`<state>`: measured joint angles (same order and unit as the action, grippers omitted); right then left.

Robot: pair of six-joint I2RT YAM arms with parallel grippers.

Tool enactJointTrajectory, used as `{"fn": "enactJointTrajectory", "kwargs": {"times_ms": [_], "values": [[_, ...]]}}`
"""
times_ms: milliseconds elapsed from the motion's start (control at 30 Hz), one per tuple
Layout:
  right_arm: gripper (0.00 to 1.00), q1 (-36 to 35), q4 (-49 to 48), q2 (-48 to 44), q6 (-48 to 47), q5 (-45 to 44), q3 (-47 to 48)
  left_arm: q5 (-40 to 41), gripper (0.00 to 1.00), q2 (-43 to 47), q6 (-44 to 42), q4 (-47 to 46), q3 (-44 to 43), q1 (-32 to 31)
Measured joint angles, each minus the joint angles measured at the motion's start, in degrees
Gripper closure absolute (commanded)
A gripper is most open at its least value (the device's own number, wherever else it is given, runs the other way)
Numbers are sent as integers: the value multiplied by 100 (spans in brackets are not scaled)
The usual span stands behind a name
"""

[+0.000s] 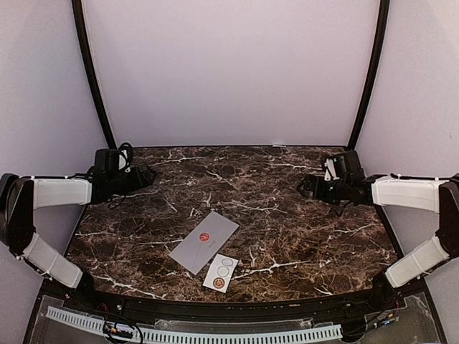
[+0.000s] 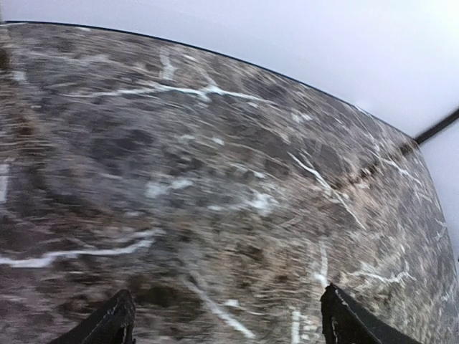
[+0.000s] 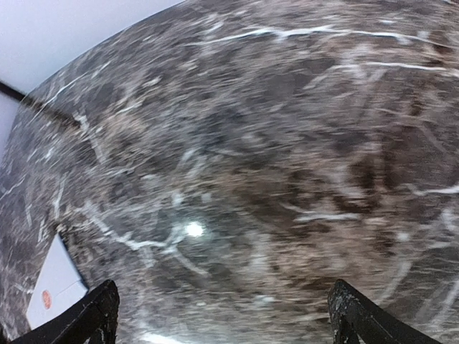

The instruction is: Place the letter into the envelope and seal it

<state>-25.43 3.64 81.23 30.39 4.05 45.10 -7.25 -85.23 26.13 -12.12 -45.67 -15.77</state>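
Two things lie near: a strip (image 1: 221, 273) and, just beyond it, the envelope (image 1: 204, 242), flat on the surface (image 1: 301, 236). Farther back, the left end effector (image 1: 147, 173) and right end effector (image 1: 304, 188) gape wide, empty. Flat paper may slide when pinched.

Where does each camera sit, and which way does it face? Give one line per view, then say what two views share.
Top external: above and behind the robot, looking down at the table, envelope and sticker strip; left arm and right arm show.
Left wrist: low over the table, facing across it to a white wall; left gripper open.
Right wrist: low, facing across the table; right gripper open.
Shared: top external and right wrist both show the envelope.
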Motion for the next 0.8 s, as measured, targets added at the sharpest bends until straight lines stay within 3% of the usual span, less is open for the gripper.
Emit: {"fn": "enactJointTrajectory", "kwargs": {"times_ms": [167,267,500,667,800], "values": [[1,1403,-46,-584,-481,-11,-649,-61,1,1025,-26,-658,1176,1613],[1,2098,-243,-1113,-772,-33,-1003,197,1,1622,-101,-1056,1725,2070],[1,2859,-1615,-2669,-1215,-389,-2146,920,1,2409,-634,-2487,2935,2129],[1,2859,-3185,-3233,-1521,-852,-3322,1036,1,2146,-970,-3051,3161,2129],[1,2859,-4546,-3161,-1755,-1091,-4162,964,1,1624,-1233,-3668,3198,2129]]}}
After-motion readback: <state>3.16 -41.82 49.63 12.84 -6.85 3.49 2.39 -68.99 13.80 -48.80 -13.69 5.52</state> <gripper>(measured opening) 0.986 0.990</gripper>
